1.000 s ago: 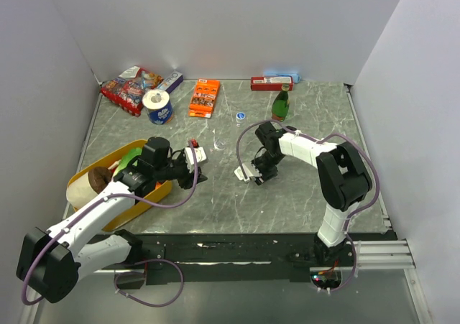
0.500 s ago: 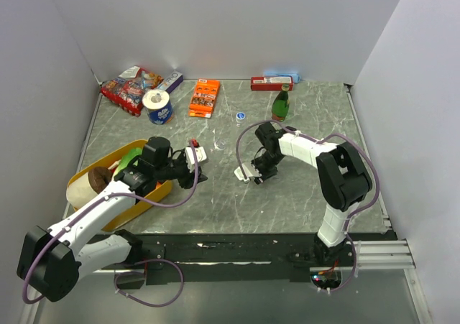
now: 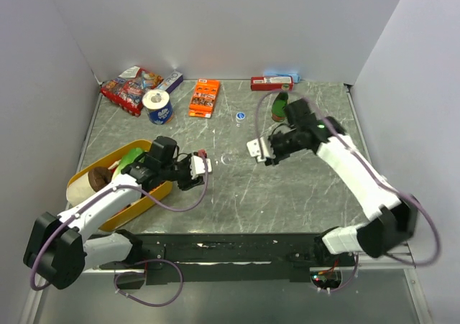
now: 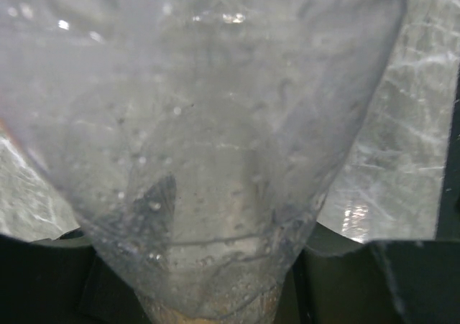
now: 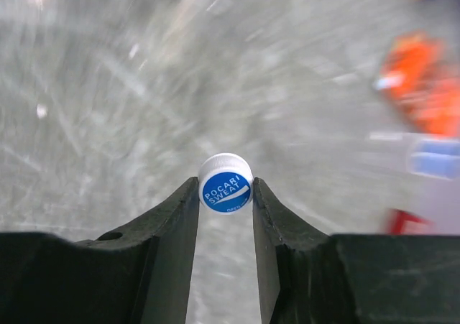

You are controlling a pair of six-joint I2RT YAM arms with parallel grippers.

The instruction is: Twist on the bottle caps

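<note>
My right gripper (image 5: 226, 184) is shut on a blue bottle cap (image 5: 226, 182) with white lettering, pinched between its fingertips above the grey table. In the top view this gripper (image 3: 259, 150) hangs over the table's middle. My left gripper (image 3: 197, 167) is left of centre. A clear bottle (image 4: 230, 123) fills its wrist view and sits between its jaws. Its faint outline (image 3: 225, 159) reaches right toward my right gripper. A second blue cap (image 3: 240, 115) lies at the back centre. I cannot tell whether it sits on a bottle.
A yellow tray (image 3: 159, 192) with vegetables and other items is at the left, under my left arm. A green glass bottle (image 3: 279, 107), an orange packet (image 3: 205, 98), a blue-white roll (image 3: 158, 106), a red snack bag (image 3: 128, 89) and a red box (image 3: 271, 84) line the back.
My right arm has lifted and swung back and to the right, carrying the cap up off the table. My left gripper has barely moved with the bottle.
</note>
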